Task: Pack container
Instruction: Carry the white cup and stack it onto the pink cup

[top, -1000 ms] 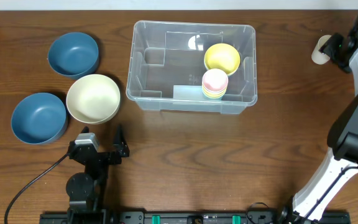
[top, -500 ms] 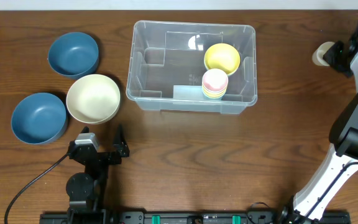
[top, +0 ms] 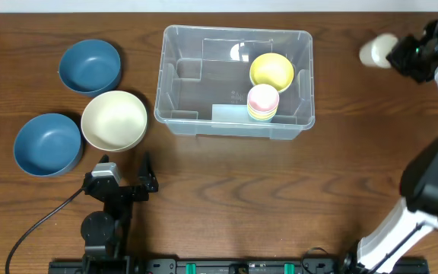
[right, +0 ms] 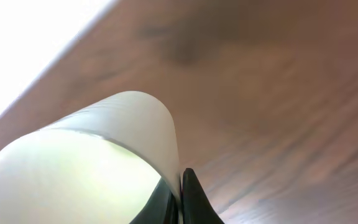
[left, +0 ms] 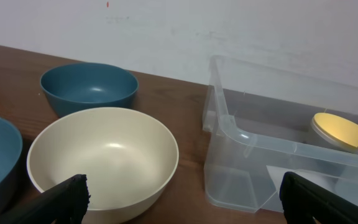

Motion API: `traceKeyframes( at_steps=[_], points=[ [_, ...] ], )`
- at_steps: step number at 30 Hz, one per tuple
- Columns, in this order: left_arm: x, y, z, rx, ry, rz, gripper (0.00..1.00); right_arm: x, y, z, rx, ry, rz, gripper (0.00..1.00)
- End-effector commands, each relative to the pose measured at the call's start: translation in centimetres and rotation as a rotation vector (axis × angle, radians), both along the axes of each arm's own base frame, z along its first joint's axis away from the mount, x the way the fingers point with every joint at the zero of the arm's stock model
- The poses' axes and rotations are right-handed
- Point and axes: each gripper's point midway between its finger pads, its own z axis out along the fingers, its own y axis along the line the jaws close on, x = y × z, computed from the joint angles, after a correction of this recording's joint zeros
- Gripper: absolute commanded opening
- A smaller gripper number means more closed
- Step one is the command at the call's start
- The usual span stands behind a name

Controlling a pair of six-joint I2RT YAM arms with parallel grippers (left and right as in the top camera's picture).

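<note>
While the right pincer (top: 395, 53) stays out of the picture's middle, clenched on a pale cup's (top: 376, 51) rim, the container (top: 234, 124) sits on the counter (top: 280, 198) well to its left, mouth up, long axis left-right. The left pincer (left: 194, 199), released and empty, looks slightly nearer.

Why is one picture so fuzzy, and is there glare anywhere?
Right wrist view: the cream cup pinched in the right tool is moving fast with the arm, so the table looks blurred; upper left is washed out white. Overhead view: sharp, one glare spot on the container near its far wall. Left wrist view: clear, soft highlight in the cream bowl.
</note>
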Motion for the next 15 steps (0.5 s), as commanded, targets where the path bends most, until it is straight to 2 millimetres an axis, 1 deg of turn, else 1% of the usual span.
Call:
traceKeyframes(
  at_steps=[1,2,4,6,8,9,10,13,15],
  points=[
    [0.0,-0.2,-1.6,0.005,0.041,-0.008,0.98,-1.5,5.9,7.9,0.027,-0.146,0.123,0.01],
    [0.0,-0.2,-1.6,0.005,0.041,-0.008,0.98,-2.1,7.3,9.0,0.026,-0.161,0.157,0.01],
    [0.0,-0.2,-1.6,0.005,0.041,-0.008,0.98,-3.5,10.8,10.9,0.019,-0.182,0.235,0.01],
    [0.0,-0.2,-1.6,0.005,0.041,-0.008,0.98,-4.8,14.4,11.7,0.007,-0.186,0.326,0.01],
    [0.0,-0.2,-1.6,0.005,0.041,-0.008,0.98,-6.0,18.0,11.4,0.000,-0.153,0.402,0.01],
    [0.0,-0.2,-1.6,0.005,0.041,-0.008,0.98,-6.4,18.8,11.2,-0.006,-0.140,0.418,0.01],
    [0.0,-0.2,-1.6,0.005,0.041,-0.008,0.98,-7.0,20.3,10.5,-0.022,-0.109,0.446,0.01],
    [0.0,-0.2,-1.6,0.005,0.041,-0.008,0.98,-8.4,23.0,8.9,-0.069,-0.040,0.502,0.01],
    [0.0,-0.2,-1.6,0.005,0.041,-0.008,0.98,-9.4,24.4,7.9,-0.112,0.005,0.532,0.01]
  ],
)
